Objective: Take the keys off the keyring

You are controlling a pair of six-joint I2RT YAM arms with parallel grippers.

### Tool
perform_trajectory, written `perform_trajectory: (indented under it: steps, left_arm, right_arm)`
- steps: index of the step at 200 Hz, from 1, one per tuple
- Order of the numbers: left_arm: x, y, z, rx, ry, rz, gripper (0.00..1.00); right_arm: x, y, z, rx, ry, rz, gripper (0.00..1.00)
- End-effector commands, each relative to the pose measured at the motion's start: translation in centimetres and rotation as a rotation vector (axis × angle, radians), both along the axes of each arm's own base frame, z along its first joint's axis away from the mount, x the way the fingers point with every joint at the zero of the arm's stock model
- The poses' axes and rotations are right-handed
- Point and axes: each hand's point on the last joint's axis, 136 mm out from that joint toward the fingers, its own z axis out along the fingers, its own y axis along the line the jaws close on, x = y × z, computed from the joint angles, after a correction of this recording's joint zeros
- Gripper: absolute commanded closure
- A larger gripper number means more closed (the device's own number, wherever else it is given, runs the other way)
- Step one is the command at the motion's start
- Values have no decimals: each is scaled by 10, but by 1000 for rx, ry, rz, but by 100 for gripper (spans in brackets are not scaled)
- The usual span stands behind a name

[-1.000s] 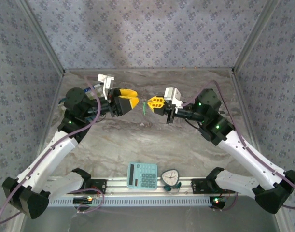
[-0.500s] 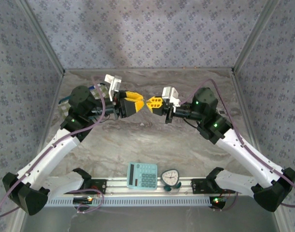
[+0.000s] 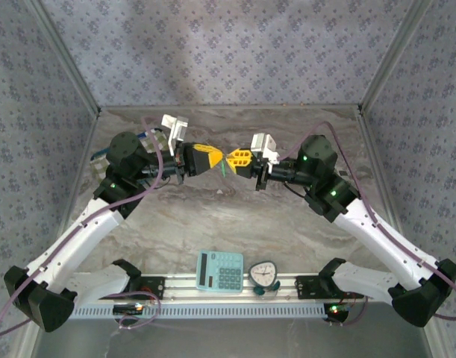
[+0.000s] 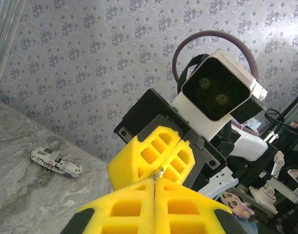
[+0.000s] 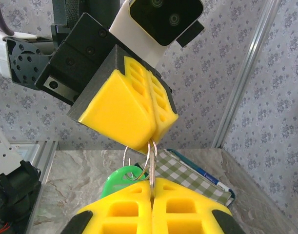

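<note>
- Yellow foam meets yellow foam above the marble table (image 3: 213, 216). What has changed for us?
- A second ago the left gripper (image 3: 217, 158) stood open, short of the keys. Now we see it moved in, tip to tip with the right gripper (image 3: 230, 157), its pads pressed flat together.
- Pressed on what?
- On the keyring (image 5: 139, 155). In the right wrist view its wire loop comes out of the left pincer's seam. A flat silver strip (image 5: 151, 168) runs straight down into the seam of the right pincer, which is also clamped tight. We cannot tell whether that strip is a key or a ring seen edge-on.
- So where is the bunch?
- In the air between the two tips, held from both sides, well above the table. A green tag (image 3: 222, 170) dangles beneath it.
- And how do the arms stand?
- Both rise from the near edge, elbows thrown outward, forearms angling in towards the centre. The pincers lie roughly level and face each other.
- What does that mean for our task?
- We judge that both holds are now set and no key is off yet. Next would come a careful pull or twist to work a key along the wire, with a risk of the thin metal slipping from the foam.
</note>
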Motion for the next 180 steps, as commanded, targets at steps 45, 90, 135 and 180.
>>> perform_trajectory:
  steps: [45, 90, 135, 180]
  left_arm:
    - [8, 26, 30, -124, -30, 111, 100]
    - [12, 26, 23, -115, -14, 126, 91]
    - [10, 27, 22, -107, -25, 134, 59]
    - [9, 27, 21, -92, -35, 130, 52]
  right_arm:
    - [-8, -8, 12, 44, -28, -8, 100]
    - [-9, -9, 14, 44, -34, -14, 100]
    - [-8, -9, 15, 36, -36, -16, 100]
    - [-7, -8, 15, 32, -34, -16, 100]
